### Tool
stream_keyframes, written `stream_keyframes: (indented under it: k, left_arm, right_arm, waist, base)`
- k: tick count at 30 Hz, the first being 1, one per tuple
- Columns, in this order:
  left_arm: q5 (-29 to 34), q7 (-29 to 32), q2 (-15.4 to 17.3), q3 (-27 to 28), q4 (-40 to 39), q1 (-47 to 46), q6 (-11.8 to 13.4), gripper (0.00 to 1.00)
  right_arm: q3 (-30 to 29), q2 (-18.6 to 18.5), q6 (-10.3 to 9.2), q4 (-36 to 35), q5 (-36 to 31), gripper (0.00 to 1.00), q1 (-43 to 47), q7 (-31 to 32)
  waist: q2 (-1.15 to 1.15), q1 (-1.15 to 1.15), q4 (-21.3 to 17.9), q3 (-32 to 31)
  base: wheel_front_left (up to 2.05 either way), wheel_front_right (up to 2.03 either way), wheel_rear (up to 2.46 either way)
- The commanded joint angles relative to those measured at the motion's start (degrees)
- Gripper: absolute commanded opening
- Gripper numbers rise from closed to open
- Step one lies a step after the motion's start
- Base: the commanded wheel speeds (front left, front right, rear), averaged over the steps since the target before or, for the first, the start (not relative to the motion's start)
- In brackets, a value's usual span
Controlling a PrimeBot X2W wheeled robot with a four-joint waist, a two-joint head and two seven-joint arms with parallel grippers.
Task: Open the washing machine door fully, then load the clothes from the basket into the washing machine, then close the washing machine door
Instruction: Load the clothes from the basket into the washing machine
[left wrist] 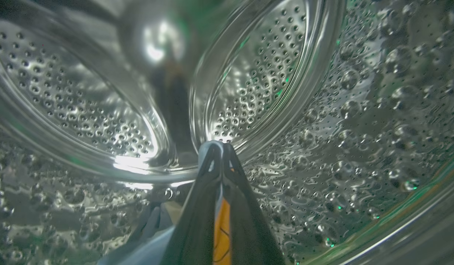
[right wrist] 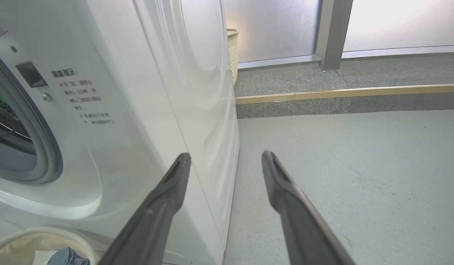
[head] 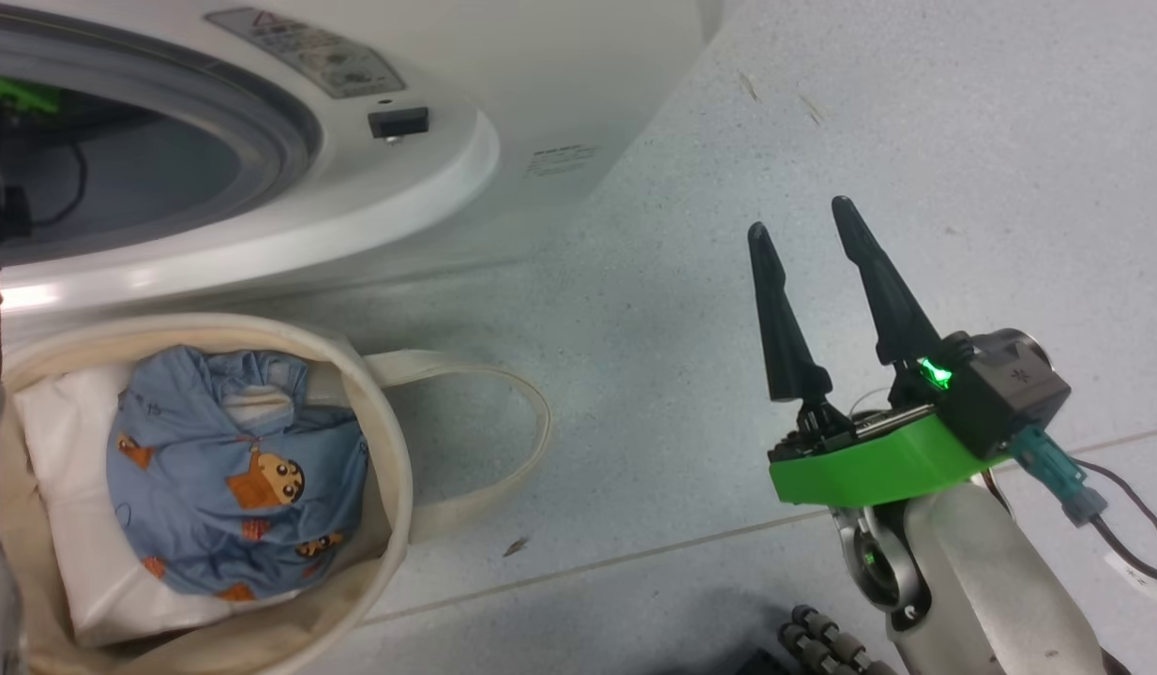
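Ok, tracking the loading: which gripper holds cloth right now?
The left gripper, shut on blue-and-orange cloth inside the drum; the right gripper stands open and empty over the floor.

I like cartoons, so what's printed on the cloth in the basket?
The clothes are light blue with orange-brown cartoon bears, clearest in the head view.

- right gripper: two long black fingers, broad at the root, tapering to rounded tips
- right wrist view: same fingers look charcoal, with a shallow groove down the inner face
- green plastic base plate under the finger roots, rounded edge
- black camera block beside it, green LED lit
- teal connector leads to a dark cable with a white tag
- forearm is pale and glossy
- silver joint ring, green glow inside
- left gripper: dark fingers, pale-edged tips
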Motion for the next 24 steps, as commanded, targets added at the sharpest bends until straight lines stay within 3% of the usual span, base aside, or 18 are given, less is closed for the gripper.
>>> stream_keyframes:
  k: [1,2,3,4,10,14,24]
  left_arm:
    - [0.67,-0.38,2.47,2.05,-1.65,0.8,0.02,0.0]
    - [0.9,-0.38,2.2,2.53,-1.48,1.3,-0.16,0.02]
    - [1.0,-0.38,1.92,2.99,-1.19,1.67,-0.39,0.35]
    - [0.87,-0.39,1.53,3.3,0.01,2.02,-0.69,1.0]
    - [1.74,0.0,0.35,1.39,12.28,0.61,-1.69,1.0]
    - [1.85,4.96,-1.23,-0.88,21.7,-1.95,-1.99,1.0]
    - [0.03,1.76,-3.36,-2.04,24.1,0.65,-2.2,1.0]
  right_arm:
    - [0.72,0.68,0.01,-1.88,-0.39,1.0,0.47,-0.7]
    - [0.67,0.75,0.01,-1.74,-0.39,1.0,0.49,-0.7]
    - [0.65,0.82,0.01,-1.61,-0.33,1.0,0.47,-0.7]
    - [0.69,0.86,0.01,-1.47,-0.31,1.0,0.41,-0.7]
    - [1.05,0.65,0.01,-0.8,-0.07,1.0,0.18,-0.7]
    - [1.52,0.31,0.01,0.02,0.55,1.0,-0.01,-0.7]
    - [2.94,-0.43,0.01,2.86,2.6,1.0,-0.73,-0.7]
  waist:
    - [0.0,-0.01,-0.15,0.35]
    - [0.0,-0.01,-0.16,0.34]
    - [0.0,-0.01,-0.18,0.32]
    - [0.0,-0.01,-0.18,0.21]
    - [0.0,-0.01,0.12,-1.13]
    - [0.0,-0.01,0.69,-3.33]
    - [0.0,-0.01,2.08,-9.17]
  base:
    - [0.0,0.0,0.0]
    - [0.0,0.0,0.0]
    - [0.0,0.0,0.0]
    - [0.0,0.0,0.0]
    - [0.0,0.0,0.0]
    - [0.0,0.0,0.0]
    - [0.0,0.0,0.0]
